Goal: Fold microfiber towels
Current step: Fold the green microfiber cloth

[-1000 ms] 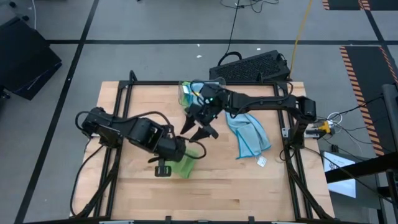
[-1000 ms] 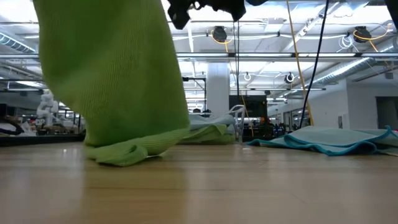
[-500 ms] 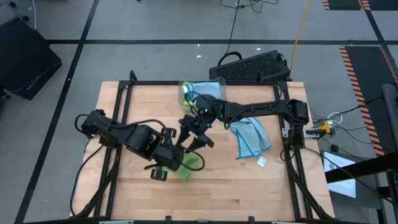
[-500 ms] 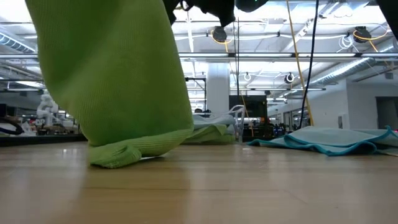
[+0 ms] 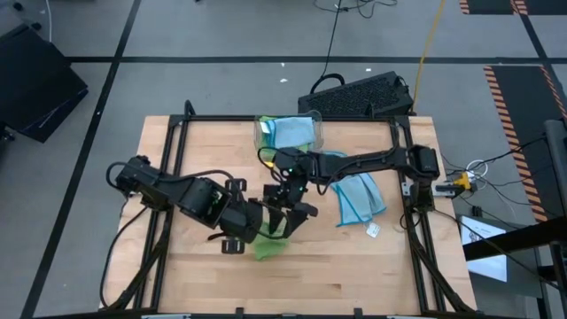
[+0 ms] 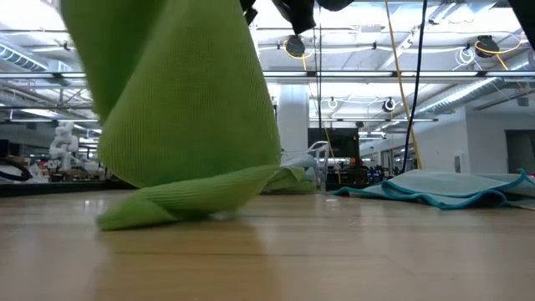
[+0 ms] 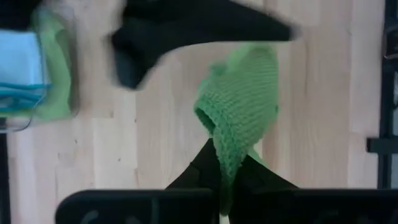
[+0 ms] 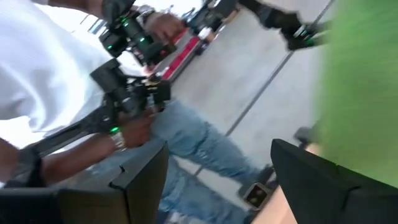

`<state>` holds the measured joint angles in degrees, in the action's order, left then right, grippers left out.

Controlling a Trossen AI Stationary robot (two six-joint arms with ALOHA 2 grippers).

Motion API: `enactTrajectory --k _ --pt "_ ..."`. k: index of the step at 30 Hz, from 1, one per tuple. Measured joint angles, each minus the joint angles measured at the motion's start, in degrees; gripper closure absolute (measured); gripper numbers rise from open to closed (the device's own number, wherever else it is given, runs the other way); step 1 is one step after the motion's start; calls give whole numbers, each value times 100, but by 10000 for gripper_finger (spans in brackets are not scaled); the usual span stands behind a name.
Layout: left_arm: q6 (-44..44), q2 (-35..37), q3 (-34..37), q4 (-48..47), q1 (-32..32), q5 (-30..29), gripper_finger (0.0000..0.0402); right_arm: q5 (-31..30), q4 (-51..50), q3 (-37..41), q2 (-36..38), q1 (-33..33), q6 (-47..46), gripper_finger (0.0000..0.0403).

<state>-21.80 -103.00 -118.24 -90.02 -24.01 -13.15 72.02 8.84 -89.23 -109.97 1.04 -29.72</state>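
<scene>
My left gripper (image 5: pixel 263 227) is shut on a lime green towel (image 5: pixel 270 241) at the table's middle, toward the near edge. The towel hangs in the low view (image 6: pixel 180 100). My right gripper (image 5: pixel 289 209) is open just beyond it, and the towel shows beside one finger in the right wrist view (image 8: pixel 367 81). A light blue towel (image 5: pixel 359 193) with a white tag (image 5: pixel 372 229) lies flat at the right. More blue and green towels lie in the clear bin (image 5: pixel 288 131). My left gripper pinches a bunched fold of the green towel (image 7: pixel 222 163) between its two fingers, slanting down from the table's left. The towel hangs below the fingers, and its lower end (image 6: pixel 171 209) lies crumpled on the table. My right gripper: I cannot tell whether it touches the towel.
A black frame (image 5: pixel 168 159) runs around the tabletop. The clear bin stands at the far middle. A person (image 8: pixel 74 81) in a white shirt stands near the table. Bare wood (image 5: pixel 354 275) lies along the near edge.
My right gripper has come from near the bin toward the near edge, down to the green towel and my left gripper. My left gripper has stayed almost still with the towel, whose lower end has spread a little wider on the table.
</scene>
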Motion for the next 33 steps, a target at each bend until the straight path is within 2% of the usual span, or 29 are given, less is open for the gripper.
enactTrajectory --k 7,13,18,22,27,33 --pt "-387 7 267 -6 248 -47 396 200 2 -2 116 -175 -541 129" --pt "348 9 268 0 82 261 396 -352 -188 0 216 124 -853 129" --pt "1592 9 268 5 -329 85 396 -884 -326 -3 297 422 -348 129" --pt "2439 9 267 2 -630 85 396 -1276 -354 -2 289 502 538 129" --pt "2559 9 267 1 -729 57 396 -1687 -422 -2 289 392 1480 129" --pt "2555 9 267 0 -848 50 396 -2129 -788 -2 103 211 2006 129"
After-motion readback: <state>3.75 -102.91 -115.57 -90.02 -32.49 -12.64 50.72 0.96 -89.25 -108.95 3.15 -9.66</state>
